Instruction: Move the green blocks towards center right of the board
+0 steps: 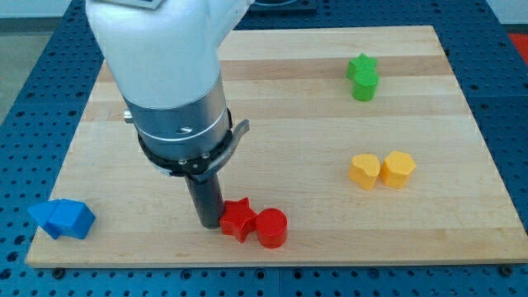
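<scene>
While the tip (208,223) touches the red star (238,219), far from both green blocks (362,77), no jaws exist; reds may get dragged.

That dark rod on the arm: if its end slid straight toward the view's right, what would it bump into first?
Most likely the red star block: my tip sits just left of it, nearly touching. The red cylinder lies right behind.

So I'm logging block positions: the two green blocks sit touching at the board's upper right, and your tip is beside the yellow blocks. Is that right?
Not quite. The camera view shows my tip beside the red star, at the view's bottom, far from the yellow blocks. The green blocks do sit touching at the upper right.
</scene>
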